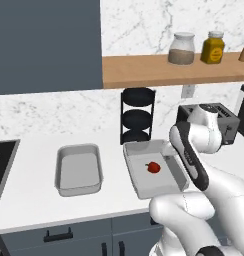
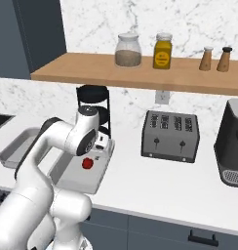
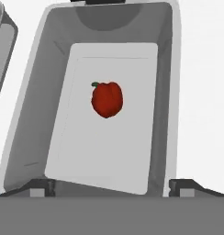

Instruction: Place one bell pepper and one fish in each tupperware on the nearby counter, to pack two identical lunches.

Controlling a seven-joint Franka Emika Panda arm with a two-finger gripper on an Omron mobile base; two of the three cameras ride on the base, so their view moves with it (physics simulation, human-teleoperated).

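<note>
Red bell pepper — green stem; inside grey tupperware — gripper above

toaster on worktop | black rack | shelf: 2 jars, 2 shakers

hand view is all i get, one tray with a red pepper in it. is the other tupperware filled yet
Observer: No. The second tupperware, left of the pepper's one on the counter, holds nothing.
Operator: any fish in sight
Observer: I see none on this stretch of counter. A toaster stands to the right of the tupperware with the pepper.
Operator: whats right behind my tray
Observer: A black three-tier rack stands against the marble wall, just beyond the tray's far edge.
Operator: fingers holding anything
Observer: No. The gripper is open above the bell pepper, which lies loose on the tray floor.
</note>
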